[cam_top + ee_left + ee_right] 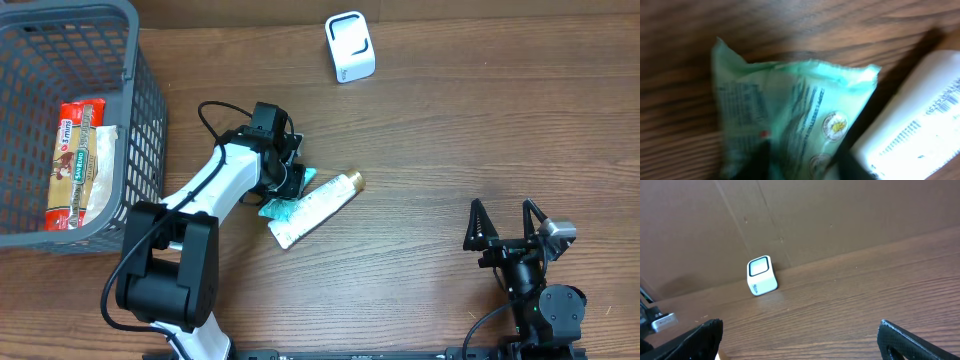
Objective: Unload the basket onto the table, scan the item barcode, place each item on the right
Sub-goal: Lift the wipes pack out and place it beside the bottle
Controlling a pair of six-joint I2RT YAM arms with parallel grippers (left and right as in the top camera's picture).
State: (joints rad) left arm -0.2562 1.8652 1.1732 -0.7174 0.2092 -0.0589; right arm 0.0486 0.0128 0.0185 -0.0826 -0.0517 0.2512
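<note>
A small green packet lies on the wooden table, right beside a white tube with a gold cap. My left gripper is down on the packet. In the blurred left wrist view the green packet fills the middle, and my left gripper has its dark fingers apart on either side of the packet's near end. The white tube shows printed lines that look like a barcode. The white scanner stands at the far edge, also visible as the scanner. My right gripper rests open at the near right.
A grey basket at the far left holds snack packs. A brown wall rises behind the scanner. My right gripper frames bare wood between its fingertips.
</note>
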